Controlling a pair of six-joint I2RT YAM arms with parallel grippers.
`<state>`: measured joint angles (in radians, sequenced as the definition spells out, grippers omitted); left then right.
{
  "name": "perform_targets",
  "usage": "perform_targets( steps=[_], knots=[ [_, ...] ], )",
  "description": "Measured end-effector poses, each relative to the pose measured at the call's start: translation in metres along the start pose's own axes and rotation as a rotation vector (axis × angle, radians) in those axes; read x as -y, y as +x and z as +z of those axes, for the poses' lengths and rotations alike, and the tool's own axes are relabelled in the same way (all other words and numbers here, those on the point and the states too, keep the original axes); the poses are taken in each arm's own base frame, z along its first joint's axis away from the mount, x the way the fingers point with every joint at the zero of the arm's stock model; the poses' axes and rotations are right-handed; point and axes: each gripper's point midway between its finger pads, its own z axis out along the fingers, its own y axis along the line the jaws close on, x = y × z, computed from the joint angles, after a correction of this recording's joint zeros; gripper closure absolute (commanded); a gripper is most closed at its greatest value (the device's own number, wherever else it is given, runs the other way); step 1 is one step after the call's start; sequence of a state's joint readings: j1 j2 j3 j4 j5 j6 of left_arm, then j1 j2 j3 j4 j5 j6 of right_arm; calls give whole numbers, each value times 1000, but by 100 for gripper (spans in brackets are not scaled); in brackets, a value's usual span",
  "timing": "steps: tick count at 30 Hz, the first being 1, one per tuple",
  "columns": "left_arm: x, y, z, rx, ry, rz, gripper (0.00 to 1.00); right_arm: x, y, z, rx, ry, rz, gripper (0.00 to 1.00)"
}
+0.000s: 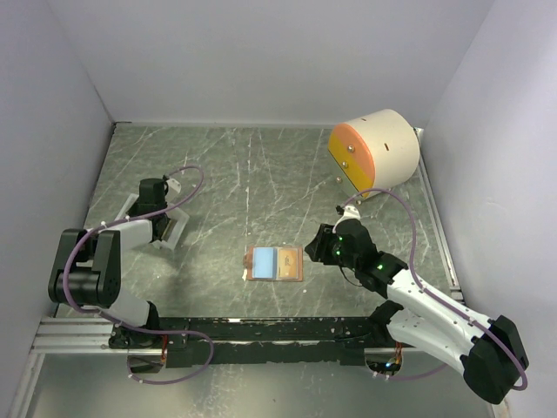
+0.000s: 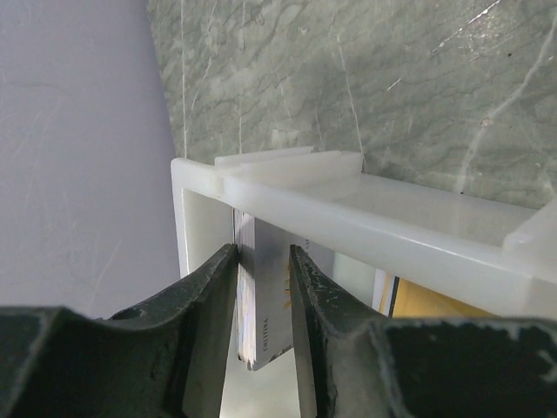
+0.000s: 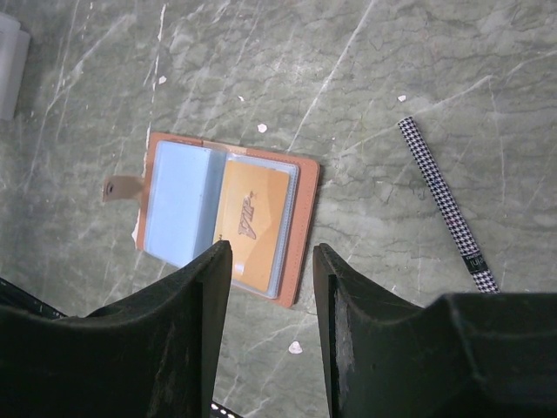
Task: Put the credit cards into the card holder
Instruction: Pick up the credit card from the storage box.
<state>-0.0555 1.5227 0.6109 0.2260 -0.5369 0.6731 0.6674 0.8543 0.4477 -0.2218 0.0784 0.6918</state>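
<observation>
At the white tray, your left gripper straddles a credit card — clamped or not, I cannot tell — so squeeze squarely and lift straight.

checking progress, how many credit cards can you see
4: a light blue card and an orange card in the open card holder, a pale card between the left tool's jaws, an amber card in the white tray. Others may be hidden.

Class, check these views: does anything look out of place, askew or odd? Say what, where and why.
A checked pen-like stick lies on the table beside the open card holder, apart from it; it has no part in the card task. White crumbs dot the table around the holder.
</observation>
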Motion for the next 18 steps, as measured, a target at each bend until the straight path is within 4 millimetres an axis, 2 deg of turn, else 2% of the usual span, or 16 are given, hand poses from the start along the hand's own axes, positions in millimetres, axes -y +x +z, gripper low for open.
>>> perform_targets(
  steps=[18],
  knots=[
    [-6, -4, 5, -19, -17, 22, 72, 2, -2, 1, 5, 3, 7, 58]
  ],
)
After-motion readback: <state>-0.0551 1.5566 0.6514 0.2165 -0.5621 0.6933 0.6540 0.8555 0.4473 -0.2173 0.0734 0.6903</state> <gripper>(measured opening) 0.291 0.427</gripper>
